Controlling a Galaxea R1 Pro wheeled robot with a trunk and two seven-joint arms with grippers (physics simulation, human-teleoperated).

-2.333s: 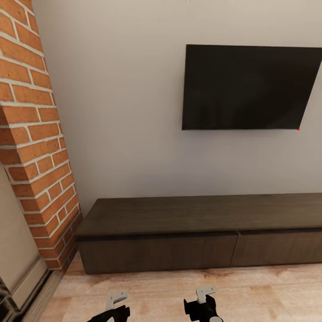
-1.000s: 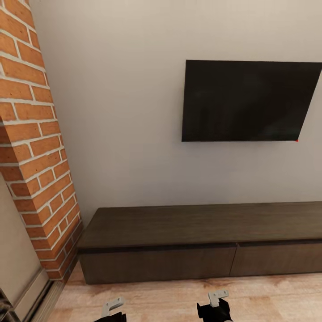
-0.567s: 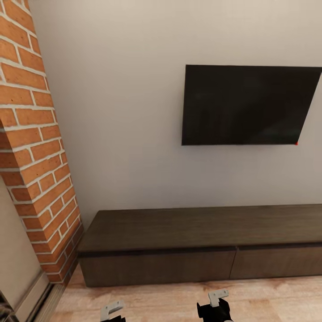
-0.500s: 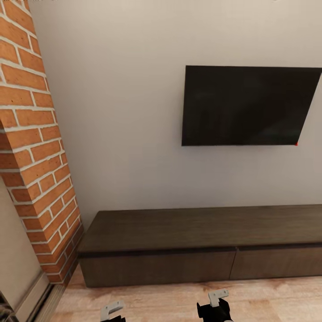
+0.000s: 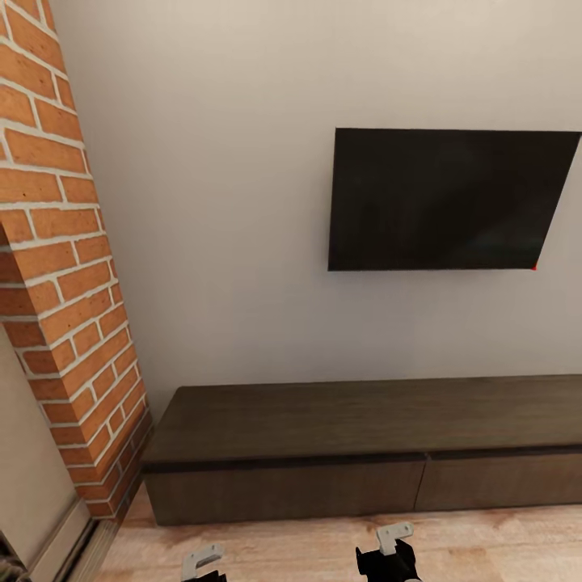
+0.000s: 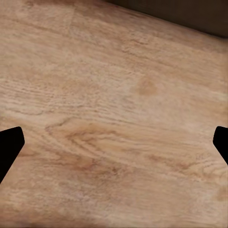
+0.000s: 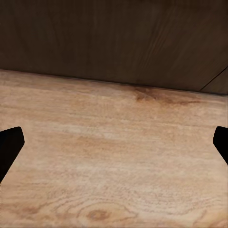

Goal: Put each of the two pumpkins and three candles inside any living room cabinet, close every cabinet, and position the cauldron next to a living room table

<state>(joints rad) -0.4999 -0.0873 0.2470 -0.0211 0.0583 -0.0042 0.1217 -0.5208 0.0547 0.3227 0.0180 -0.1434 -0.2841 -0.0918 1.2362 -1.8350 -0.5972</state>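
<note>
Ahead, the cabinet [image 5: 364, 453] sits low against the grey wall [image 5: 218, 242] under the black TV [image 5: 449, 200]: long, dark brown, handleless drawer fronts flush shut. Both wrist views show black fingers [image 6: 9, 145] spread wide over plank floor [image 7: 114, 161], holding nothing.

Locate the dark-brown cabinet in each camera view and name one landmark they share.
Head view: cabinet runs low along the wall, under the TV.
Left wrist view: a dark strip at one corner, probably its base.
Right wrist view: its front stands beyond the floor.
Shared landmark: the wood plank floor.
</note>
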